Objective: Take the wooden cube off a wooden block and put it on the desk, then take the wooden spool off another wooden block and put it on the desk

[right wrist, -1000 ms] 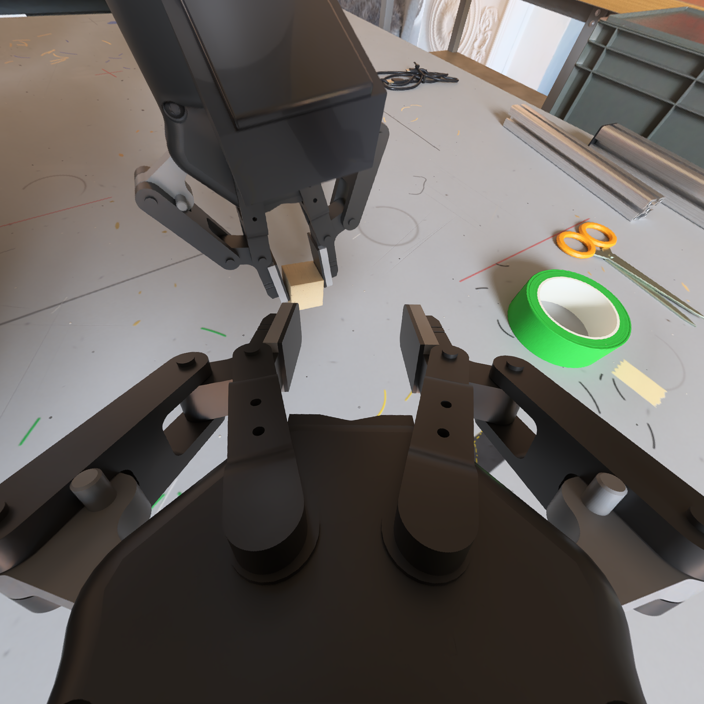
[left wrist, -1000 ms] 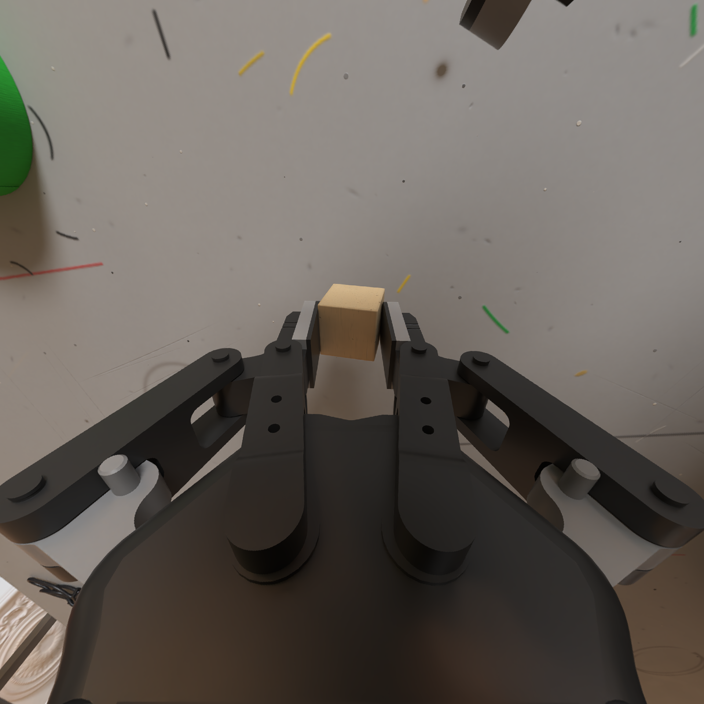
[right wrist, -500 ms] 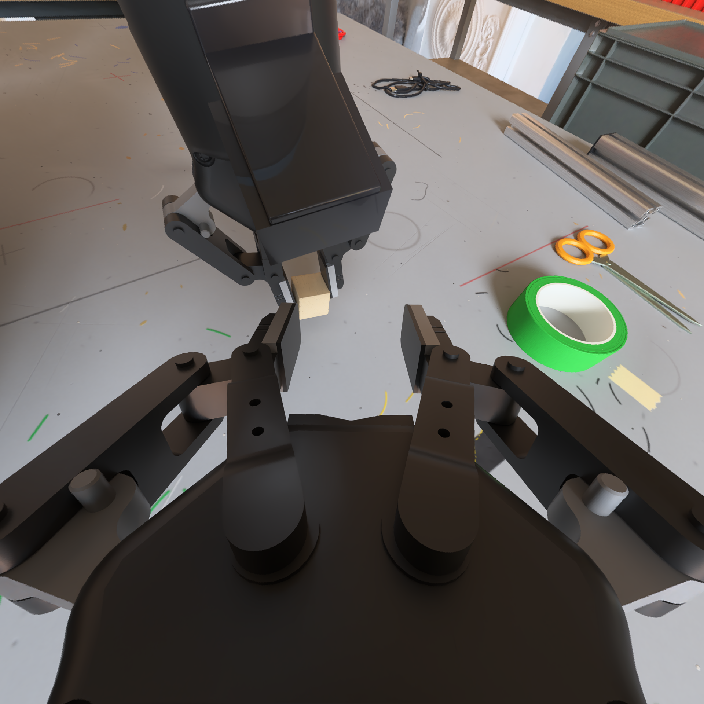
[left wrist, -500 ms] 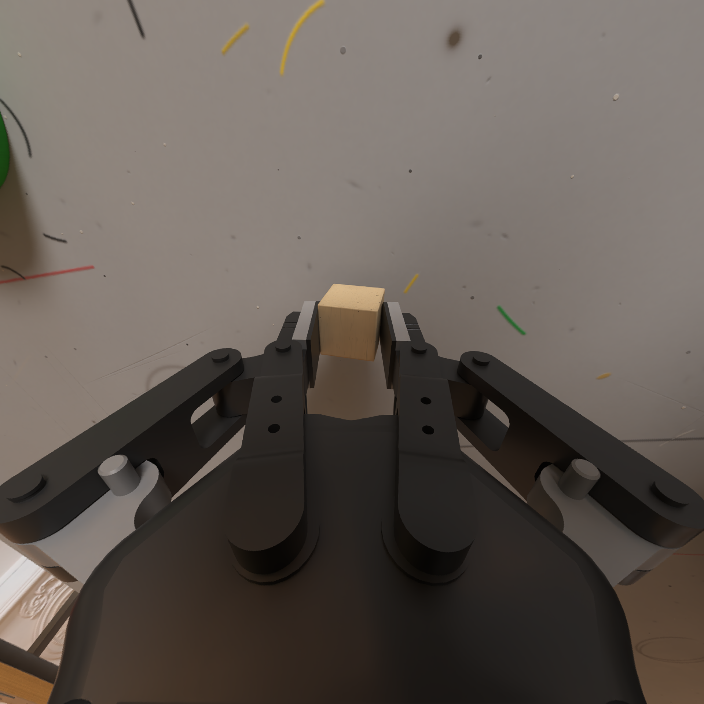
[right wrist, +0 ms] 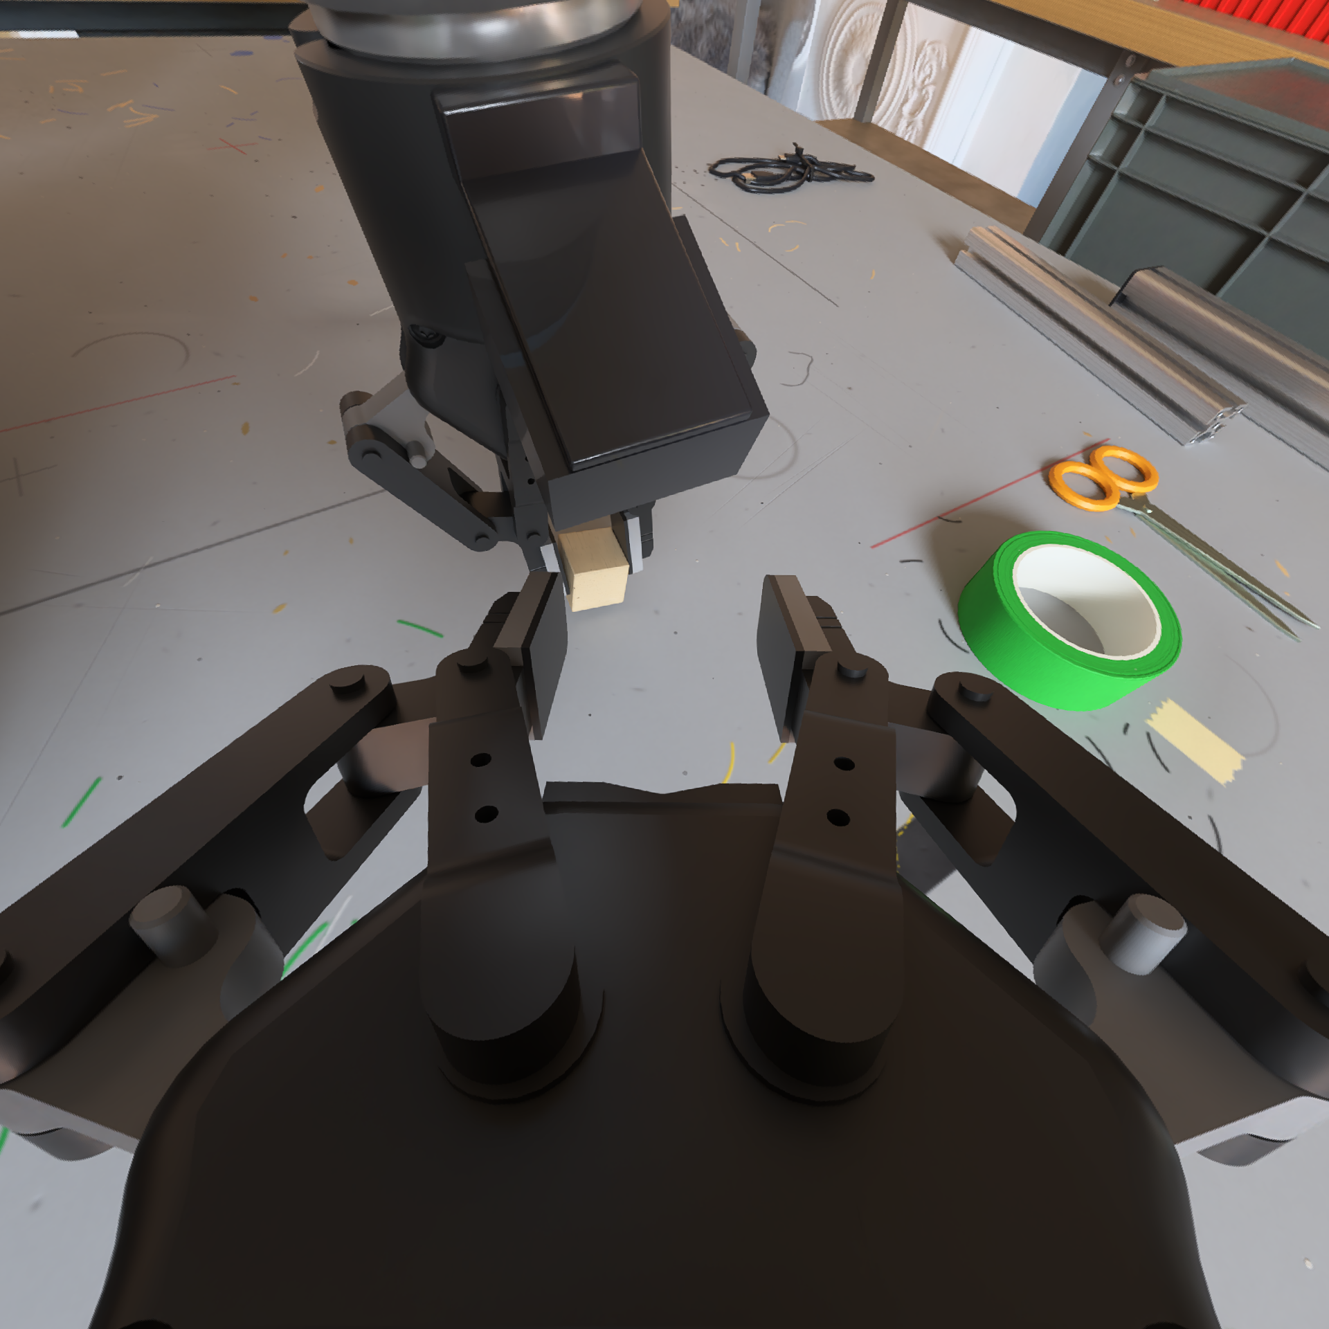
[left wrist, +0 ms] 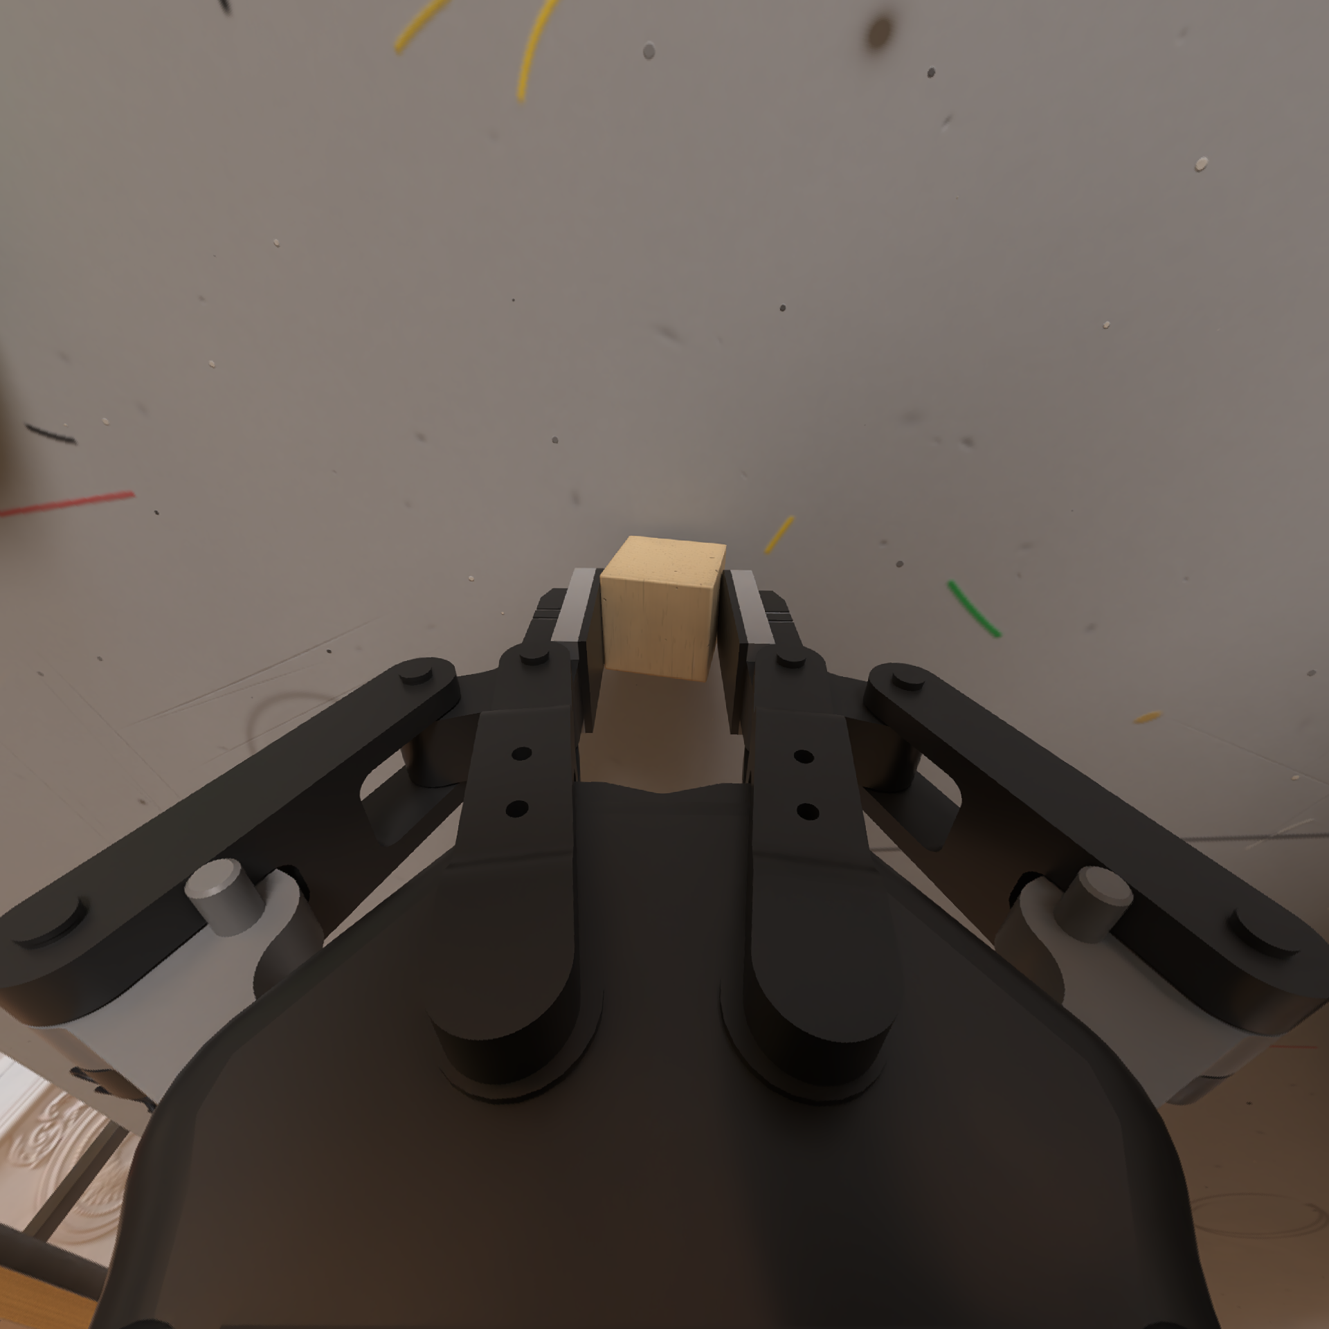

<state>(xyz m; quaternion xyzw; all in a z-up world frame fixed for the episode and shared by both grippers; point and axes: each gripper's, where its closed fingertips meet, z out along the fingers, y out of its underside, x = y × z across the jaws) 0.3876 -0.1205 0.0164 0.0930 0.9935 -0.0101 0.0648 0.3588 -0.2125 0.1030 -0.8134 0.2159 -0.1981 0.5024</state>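
My left gripper (left wrist: 660, 611) is shut on the pale wooden cube (left wrist: 660, 608) and holds it low over the grey desk (left wrist: 647, 288). In the right wrist view the same left gripper (right wrist: 591, 557) and the cube (right wrist: 595, 579) show just beyond my right gripper (right wrist: 658, 647), which is open and empty above the desk (right wrist: 180, 539). The cube's underside is at or just above the desk; I cannot tell which. No other wooden block or spool is in view.
A green tape roll (right wrist: 1071, 618) lies right of my right gripper, with orange-handled scissors (right wrist: 1151, 510) beyond it. Aluminium rails (right wrist: 1122, 338) and a grey crate (right wrist: 1222, 194) stand at the far right. A black cable bundle (right wrist: 787, 171) lies at the back.
The left gripper has tilted more upright and lowered the cube toward the desk. The green tape has slid out of the left wrist view. My right gripper has stayed open.
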